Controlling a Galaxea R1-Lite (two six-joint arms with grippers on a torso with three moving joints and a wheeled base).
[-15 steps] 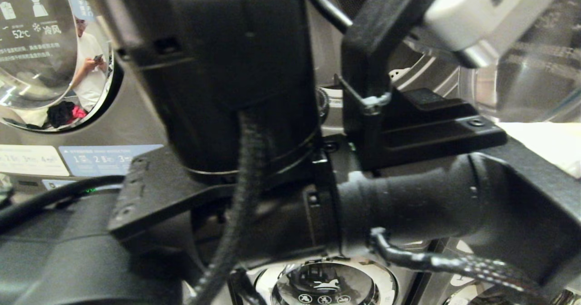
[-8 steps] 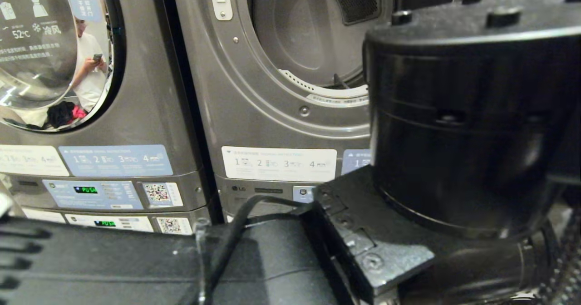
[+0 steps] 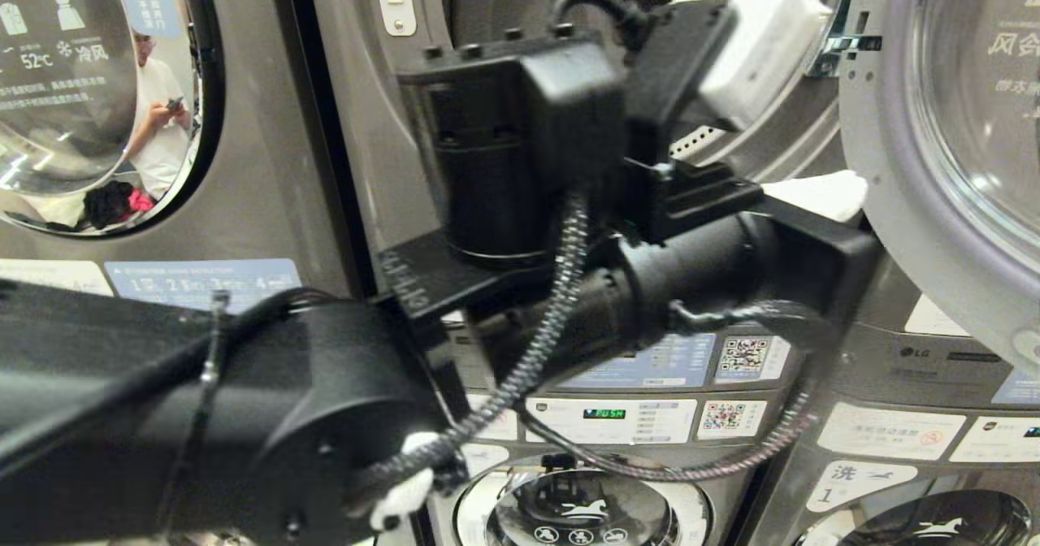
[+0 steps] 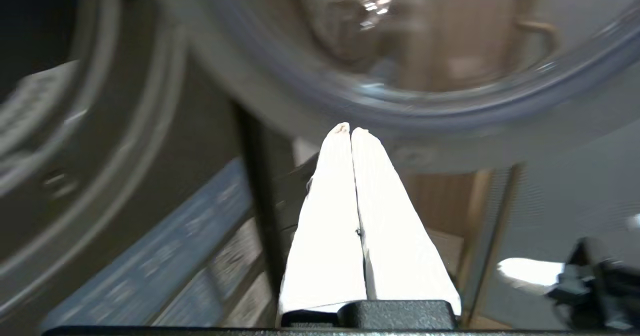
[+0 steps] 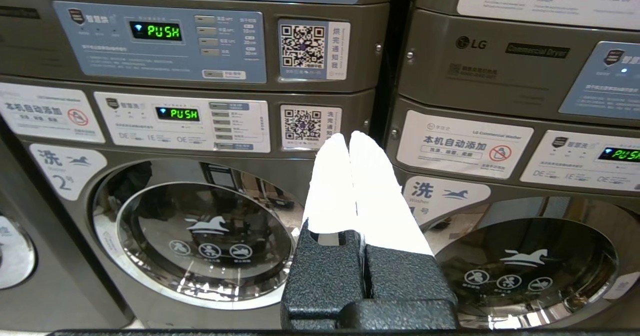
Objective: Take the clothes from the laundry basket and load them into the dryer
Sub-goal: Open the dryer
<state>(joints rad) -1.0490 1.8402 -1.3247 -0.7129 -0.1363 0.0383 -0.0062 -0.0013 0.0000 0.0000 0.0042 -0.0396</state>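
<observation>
— Left gripper?
— Fingers pressed together, empty, raised before the dryer, just left of its glass door.
— And the dryer?
— Grey; door swung open to the right, dark drum showing.
— Right gripper?
— Closed, empty, low, facing the lower washers.

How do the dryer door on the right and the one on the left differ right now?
The right door is swung open, its grey inner rim facing the head camera; the left door is shut flush with its machine. The left door's glass carries printed white text and reflects a person; the right door's glass shows only a few characters at the frame's edge. The open drum sits between them. Both are round and glass-fronted.
</observation>
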